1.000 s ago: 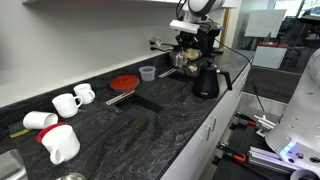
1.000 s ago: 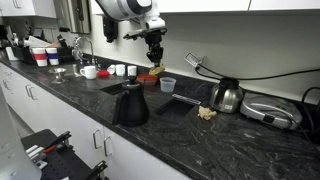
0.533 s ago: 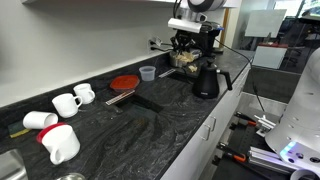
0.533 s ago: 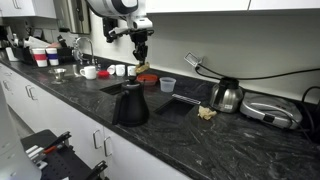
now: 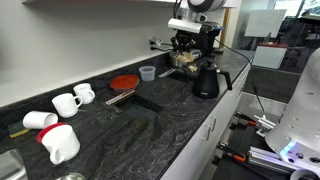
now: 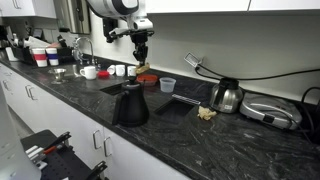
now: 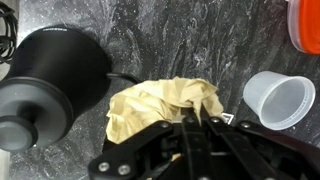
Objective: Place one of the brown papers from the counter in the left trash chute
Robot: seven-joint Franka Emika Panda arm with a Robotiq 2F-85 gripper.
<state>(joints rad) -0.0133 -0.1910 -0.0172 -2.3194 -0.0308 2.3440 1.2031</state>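
Observation:
My gripper (image 7: 197,122) is shut on a crumpled tan-brown paper (image 7: 160,105), which hangs from the fingertips above the dark counter. In an exterior view the gripper (image 6: 140,58) hangs above the red round disc (image 6: 148,78), behind the black kettle (image 6: 130,105). A second crumpled brown paper (image 6: 207,113) lies on the counter near the silver kettle (image 6: 228,97). Two dark rectangular openings are set in the counter, one (image 6: 113,87) left of the black kettle and one (image 6: 180,101) to its right. In an exterior view the gripper (image 5: 185,48) is at the far end.
A clear plastic cup (image 7: 280,100) stands close beside the held paper, the black kettle (image 7: 55,80) on its other side. The red disc (image 7: 305,25) is at the frame edge. White mugs (image 5: 70,100) stand along the counter. A cable (image 6: 200,68) runs along the wall.
In an exterior view the gripper moved left along the counter with the paper between one second and half a second ago. It is still moving now.

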